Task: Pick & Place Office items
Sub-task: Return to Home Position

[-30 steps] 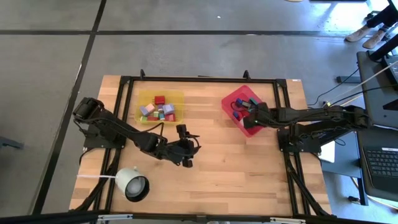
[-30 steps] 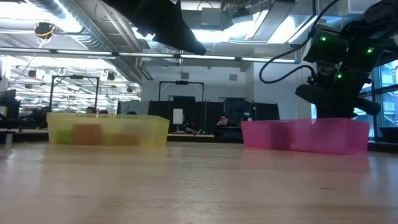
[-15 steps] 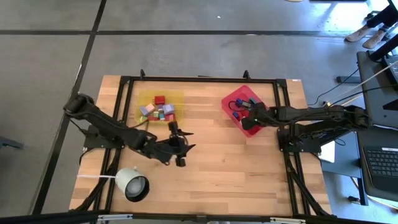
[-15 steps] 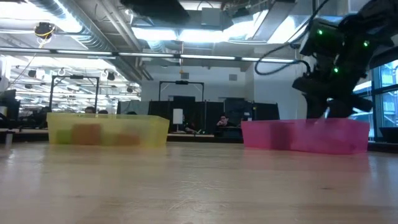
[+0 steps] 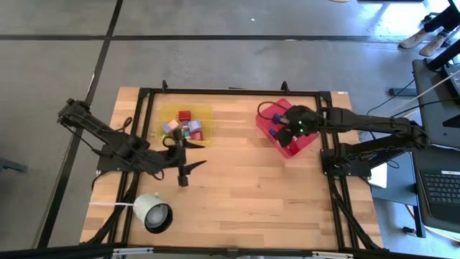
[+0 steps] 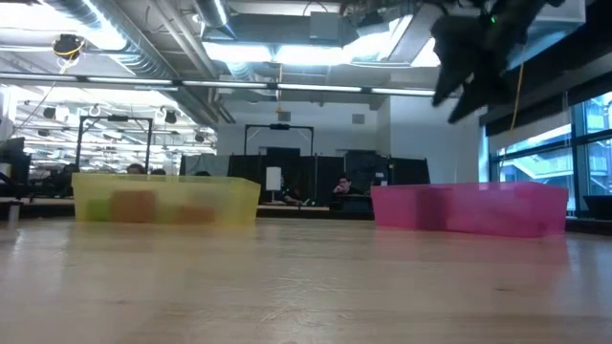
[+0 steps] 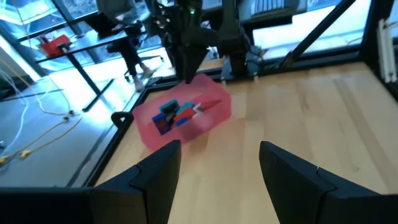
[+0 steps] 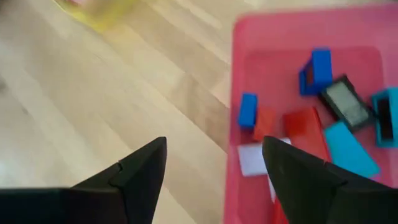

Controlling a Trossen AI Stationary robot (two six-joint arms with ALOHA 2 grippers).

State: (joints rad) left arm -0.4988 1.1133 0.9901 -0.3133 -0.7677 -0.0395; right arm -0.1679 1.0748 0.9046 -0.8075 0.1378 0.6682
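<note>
- My left gripper [image 5: 187, 169] hangs left of centre in the high view, fingers spread, holding nothing.
- My right gripper [image 5: 288, 129] hangs over the one pink tray [image 5: 293, 150], upper right, fingers spread, empty.
- Office items [image 8: 308, 124]: at least eight in the pink tray; a cluster I cannot count in the one yellow tray [image 5: 164, 111].

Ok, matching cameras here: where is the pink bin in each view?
High view: pink bin at the upper right of the table, under the right arm.
Low view: right of centre, on the table.
Left wrist view: ahead, across the table.
Right wrist view: close below, filling much of the picture.
Shared landmark: the yellow bin, left of it in high and low views.
</note>
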